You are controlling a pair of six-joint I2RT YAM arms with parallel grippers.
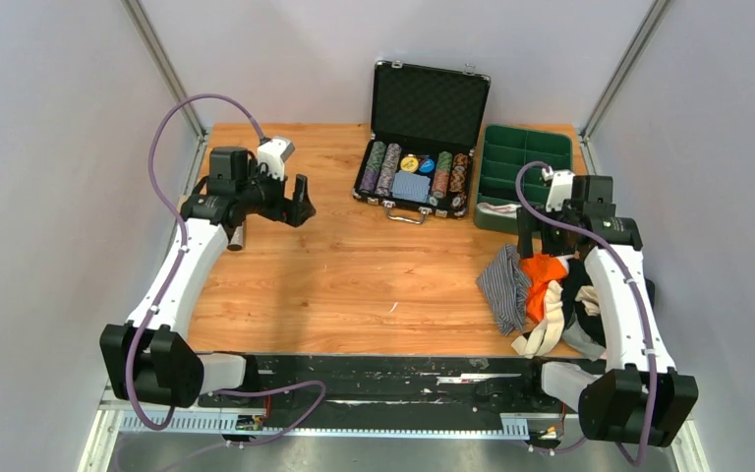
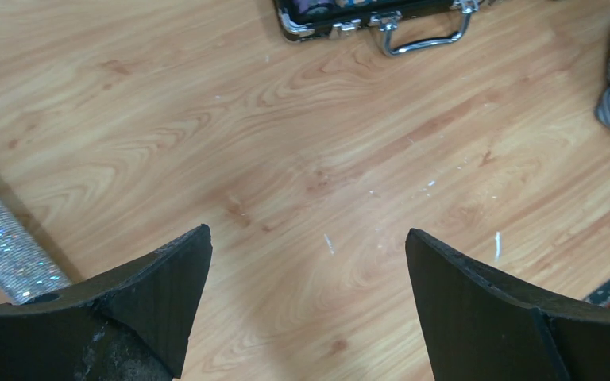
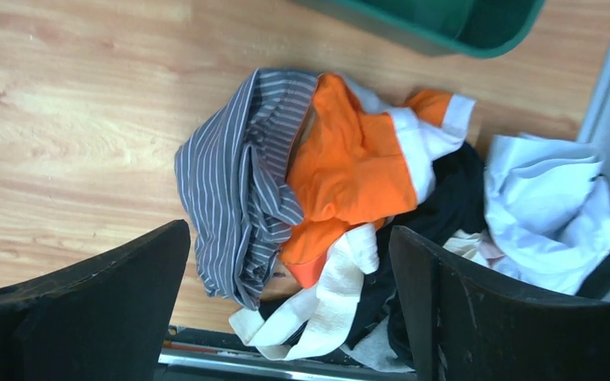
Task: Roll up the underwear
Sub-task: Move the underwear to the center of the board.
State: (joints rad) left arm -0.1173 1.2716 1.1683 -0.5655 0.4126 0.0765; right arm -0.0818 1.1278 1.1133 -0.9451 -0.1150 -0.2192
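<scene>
Right wrist view is showing me the underwear [image 3: 349, 175] heaped at the desk's [image 3: 63, 119] near right corner, near the green tray [image 3: 437, 28]; my right jaws are hanging wide open over it, left jaws equally open well apart. I am fearing tangled pieces coming up together, or one sliding off the edge.

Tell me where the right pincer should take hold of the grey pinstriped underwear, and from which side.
Take the pinstriped underwear by its bunched edge on the bare table, the side away from the orange pair, coming down from above. That edge looks free; the other side meets the orange pair. The right pincer is open above it.
</scene>
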